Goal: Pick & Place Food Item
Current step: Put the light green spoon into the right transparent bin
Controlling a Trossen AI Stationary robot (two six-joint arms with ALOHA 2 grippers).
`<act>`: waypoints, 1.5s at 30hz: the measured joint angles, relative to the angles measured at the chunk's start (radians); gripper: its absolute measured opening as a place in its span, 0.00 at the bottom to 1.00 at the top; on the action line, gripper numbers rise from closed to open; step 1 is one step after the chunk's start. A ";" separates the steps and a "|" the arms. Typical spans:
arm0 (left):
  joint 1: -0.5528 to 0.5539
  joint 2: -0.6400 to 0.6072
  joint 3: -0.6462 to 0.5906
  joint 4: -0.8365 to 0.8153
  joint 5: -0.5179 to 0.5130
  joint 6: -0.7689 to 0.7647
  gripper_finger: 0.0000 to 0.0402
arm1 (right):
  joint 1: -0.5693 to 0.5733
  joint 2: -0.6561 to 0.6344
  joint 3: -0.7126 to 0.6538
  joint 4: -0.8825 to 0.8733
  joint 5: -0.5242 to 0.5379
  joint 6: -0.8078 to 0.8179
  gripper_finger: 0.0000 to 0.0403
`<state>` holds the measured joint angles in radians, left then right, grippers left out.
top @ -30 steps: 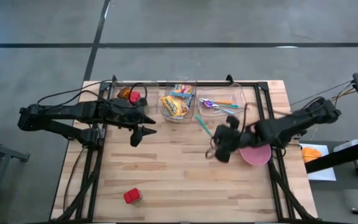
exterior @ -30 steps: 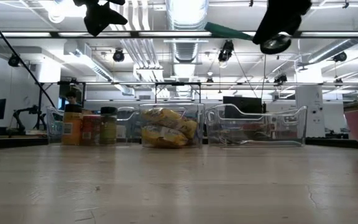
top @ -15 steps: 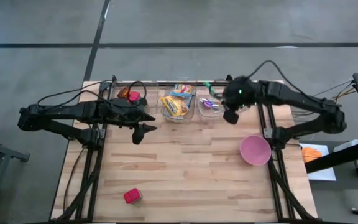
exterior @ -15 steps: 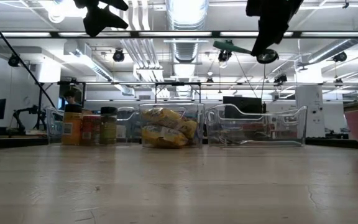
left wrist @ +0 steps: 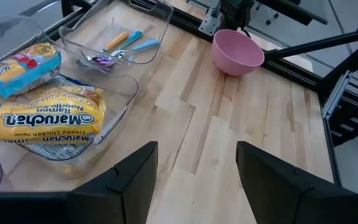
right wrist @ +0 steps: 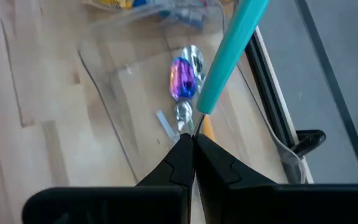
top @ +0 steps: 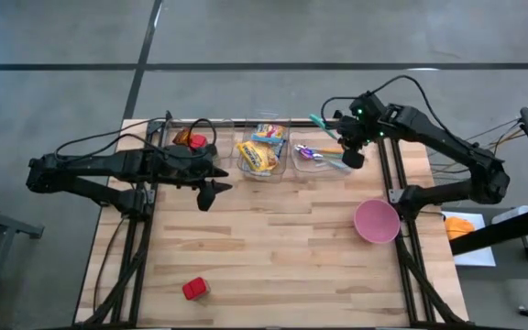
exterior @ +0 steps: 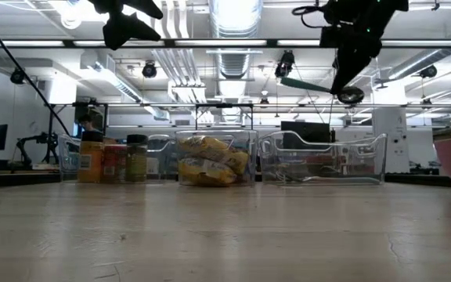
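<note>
a teal utensil [right wrist: 227,55] is clamped by the closed right gripper [right wrist: 193,144] above the cutlery bin [top: 324,160], handle angled away; the left gripper [left wrist: 194,171] is held open.

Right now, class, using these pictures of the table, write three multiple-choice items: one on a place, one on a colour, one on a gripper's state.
1. Where does the small red block lie?
A. in a clear bin
B. on the bare table, near the front edge on the left arm's side
C. inside the bowl

2. What colour is the bowl?
A. pink
B. blue
C. white

3. How is the right gripper?
A. open, empty
B. shut on the teal utensil
C. shut on a noodle packet

Answers:
1 B, the high view shows it alone on the wood.
2 A, it shows pink from above.
3 B, its wrist view shows the fingers pinched on the thin metal neck just beyond the teal handle, above the utensil bin.
</note>
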<state>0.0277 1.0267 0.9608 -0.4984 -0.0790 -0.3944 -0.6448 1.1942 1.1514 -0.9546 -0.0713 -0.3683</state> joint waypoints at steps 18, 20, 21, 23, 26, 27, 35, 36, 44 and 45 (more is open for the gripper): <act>0.001 0.000 0.000 0.004 -0.011 -0.033 0.56 | -0.109 0.221 0.010 0.023 -0.037 -0.134 0.02; 0.001 0.001 0.000 0.002 -0.011 -0.033 0.56 | -0.110 0.248 0.012 0.016 -0.036 -0.151 0.02; 0.001 0.001 0.000 0.001 -0.011 -0.033 0.56 | -0.110 0.259 0.012 0.011 -0.036 -0.161 0.02; 0.001 0.001 0.000 0.001 -0.011 -0.034 0.56 | -0.111 0.277 0.011 0.005 -0.035 -0.183 0.02; 0.001 0.001 0.000 0.001 -0.016 -0.034 0.56 | -0.111 0.308 0.007 -0.027 -0.035 -0.217 0.02; 0.001 0.001 0.000 0.001 -0.018 -0.034 0.56 | -0.111 0.318 0.006 -0.033 -0.033 -0.228 0.02; 0.001 0.001 0.000 0.001 -0.022 -0.033 0.56 | -0.119 0.399 0.006 -0.036 -0.008 -0.292 0.02; 0.001 0.001 0.000 0.001 -0.023 -0.033 0.56 | -0.123 0.412 0.006 -0.036 -0.007 -0.293 0.02; 0.001 0.001 0.000 0.000 -0.026 -0.055 0.56 | -0.128 0.492 0.006 -0.037 -0.036 -0.229 0.02; 0.001 0.001 0.000 0.000 -0.026 -0.057 0.56 | -0.128 0.496 0.006 -0.037 -0.053 -0.213 0.02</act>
<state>0.0284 1.0275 0.9611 -0.4980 -0.1051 -0.4517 -0.7723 1.6905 1.1576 -0.9920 -0.1240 -0.5815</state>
